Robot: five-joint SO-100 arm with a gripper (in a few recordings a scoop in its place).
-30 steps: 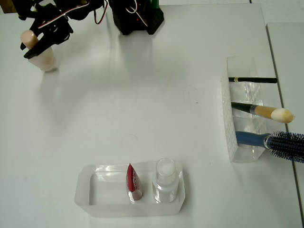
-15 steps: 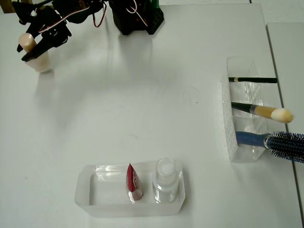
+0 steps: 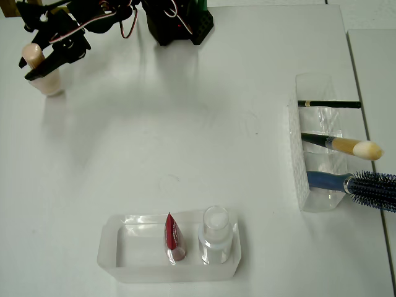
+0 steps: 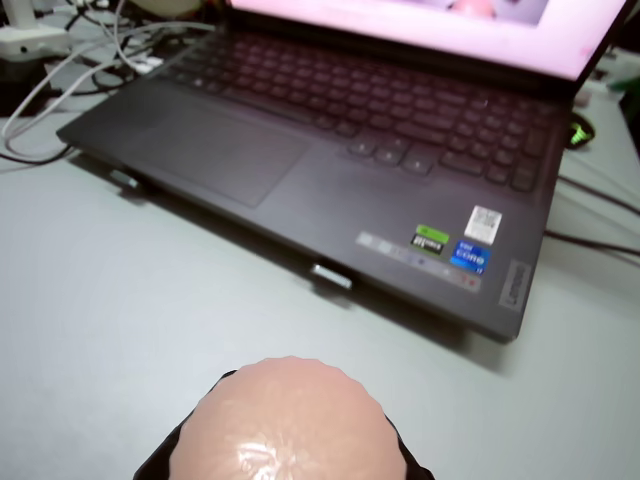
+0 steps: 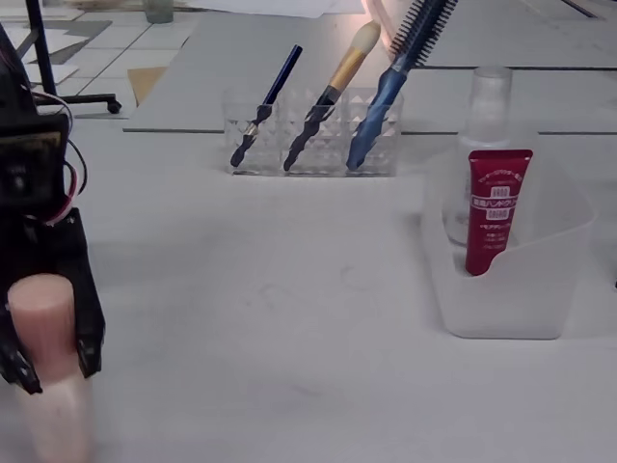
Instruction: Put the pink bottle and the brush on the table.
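- My gripper (image 3: 38,62) is clenched around the pink bottle (image 3: 42,73), upright on the table (image 3: 185,124), upper-left corner of the overhead view.
- Next I should release it, then fetch the brush (image 3: 346,146) from the clear holder (image 3: 300,179).

A clear, faceted plastic organiser (image 3: 307,162) with three compartments stands near the right edge in the overhead view; a thin black pencil (image 3: 329,104) leans in one end slot and a blue-handled bristly hairbrush (image 3: 352,185) in the other. A frosted translucent plastic tray (image 3: 124,252) holds two items — a red squeeze tube (image 3: 172,237) and, just beside it, a clear bottle with a white cap (image 3: 217,235), both upright. The wrist view shows an open dark grey laptop (image 4: 340,150) — white cables (image 4: 60,62) trail beside it.
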